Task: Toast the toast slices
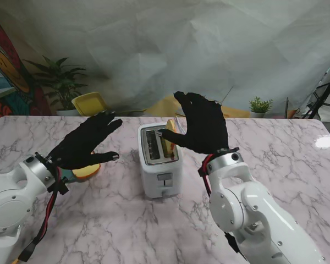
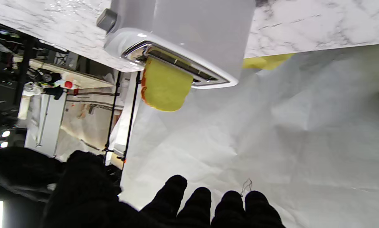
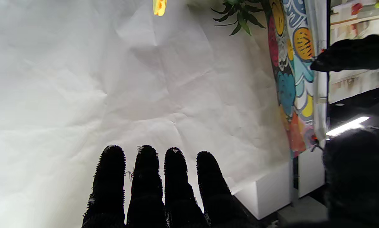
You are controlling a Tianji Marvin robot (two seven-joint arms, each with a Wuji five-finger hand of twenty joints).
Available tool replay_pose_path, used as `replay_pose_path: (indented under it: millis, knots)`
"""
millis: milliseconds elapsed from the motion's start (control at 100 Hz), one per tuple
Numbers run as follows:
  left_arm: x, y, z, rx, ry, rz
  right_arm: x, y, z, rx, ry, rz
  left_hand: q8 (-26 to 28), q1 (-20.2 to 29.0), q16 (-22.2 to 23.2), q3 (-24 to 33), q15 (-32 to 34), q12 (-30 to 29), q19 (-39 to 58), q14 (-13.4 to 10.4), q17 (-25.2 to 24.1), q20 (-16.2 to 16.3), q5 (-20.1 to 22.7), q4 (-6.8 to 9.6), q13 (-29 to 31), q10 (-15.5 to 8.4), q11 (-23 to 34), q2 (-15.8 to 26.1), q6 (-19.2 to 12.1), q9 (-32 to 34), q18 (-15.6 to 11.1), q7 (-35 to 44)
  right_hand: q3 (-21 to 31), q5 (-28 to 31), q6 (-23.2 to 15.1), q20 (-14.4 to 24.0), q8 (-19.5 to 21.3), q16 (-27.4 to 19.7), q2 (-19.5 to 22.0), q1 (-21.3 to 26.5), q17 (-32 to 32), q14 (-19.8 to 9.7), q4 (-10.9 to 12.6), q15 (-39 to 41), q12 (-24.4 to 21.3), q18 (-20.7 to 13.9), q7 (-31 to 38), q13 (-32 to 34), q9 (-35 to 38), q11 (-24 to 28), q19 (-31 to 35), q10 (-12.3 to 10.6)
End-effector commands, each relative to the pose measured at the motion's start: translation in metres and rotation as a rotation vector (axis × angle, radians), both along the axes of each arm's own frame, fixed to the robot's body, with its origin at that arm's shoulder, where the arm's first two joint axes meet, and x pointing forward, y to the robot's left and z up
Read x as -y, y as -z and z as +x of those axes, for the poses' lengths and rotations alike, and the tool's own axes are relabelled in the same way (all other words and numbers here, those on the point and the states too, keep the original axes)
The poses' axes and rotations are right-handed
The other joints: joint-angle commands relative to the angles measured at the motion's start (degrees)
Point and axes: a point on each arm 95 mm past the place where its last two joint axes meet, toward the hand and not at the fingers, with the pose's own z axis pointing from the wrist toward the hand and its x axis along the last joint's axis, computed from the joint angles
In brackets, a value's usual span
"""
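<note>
**One slice in, one waiting**

A toaster stands mid-tabletop with a slice upright in its right slot, half its height showing, likely because the lever is not pressed. The right hand hovers just right of that slice with fingers spread and holding nothing; whether the thumb touches the bread is hard to tell. The left hand hangs to the toaster's left, released too, over a second slice lying flat on a teal plate, placed for picking it up next. The left slot looks empty.
</note>
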Motion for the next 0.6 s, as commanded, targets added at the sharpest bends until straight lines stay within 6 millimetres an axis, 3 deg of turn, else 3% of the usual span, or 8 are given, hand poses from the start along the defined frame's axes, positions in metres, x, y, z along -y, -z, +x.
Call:
replay_pose_path:
  millis: [0,220,390,590]
  knots:
    - [-0.003,0.008,-0.003,-0.022,-0.033,0.014,0.007,0.008,-0.012,-0.009,-0.012,-0.018,0.4,1.0,0.2,0.1,0.0,0.1,-1.2,0.1,-0.4,1.2,-1.0,0.85,0.1,0.6,0.1,-0.3,0.3,-0.7,-1.9,0.0,-1.3,0.4,-1.2,-1.7,0.9,-2.2,2.7,-0.1,-1.8,-1.9,1.7,-3.5,-0.9,-2.6,-2.1,-2.4,-2.3,-2.4,-2.9,-0.6]
    - [-0.019,0.024,-0.013,-0.07,-0.192,0.097,0.03,0.023,-0.045,0.013,-0.173,-0.085,0.1,3.8,0.3,0.4,0.0,0.0,-1.1,0.8,-0.4,1.3,-2.4,1.27,0.0,1.5,-0.1,-3.5,2.3,-1.3,-1.6,-0.6,-2.9,0.9,-1.7,-5.5,0.4,-4.6,3.8,0.9,-3.2,-4.0,1.7,-5.1,-1.7,-5.9,-2.7,-4.4,-2.6,-4.8,-6.5,-2.0]
    - [-0.036,0.034,-0.014,-0.126,-0.29,0.218,0.041,0.032,-0.062,0.02,-0.236,-0.151,-0.2,4.8,0.7,0.4,0.6,-0.4,-0.8,1.7,0.0,1.6,-2.0,1.5,0.4,2.3,-0.1,-6.2,2.9,-1.2,-0.8,-0.6,-3.2,1.2,-1.7,-6.7,0.1,-5.2,4.3,0.6,-3.1,-4.3,1.7,-5.6,-1.8,-5.9,-2.8,-4.1,-2.4,-5.2,-6.8,-2.5]
    - [-0.054,0.05,-0.006,-0.149,-0.319,0.339,0.047,0.039,-0.072,0.009,-0.255,-0.206,0.4,1.9,2.6,0.0,3.7,1.2,0.1,2.5,2.0,2.0,1.0,0.97,1.4,2.9,0.7,-7.3,2.7,0.5,0.2,0.7,-3.6,1.9,-1.5,-7.5,0.0,-5.3,5.4,0.8,-2.4,-3.9,1.7,-5.5,-1.8,-5.2,-2.3,-3.0,-1.3,-5.1,-6.2,-2.2]
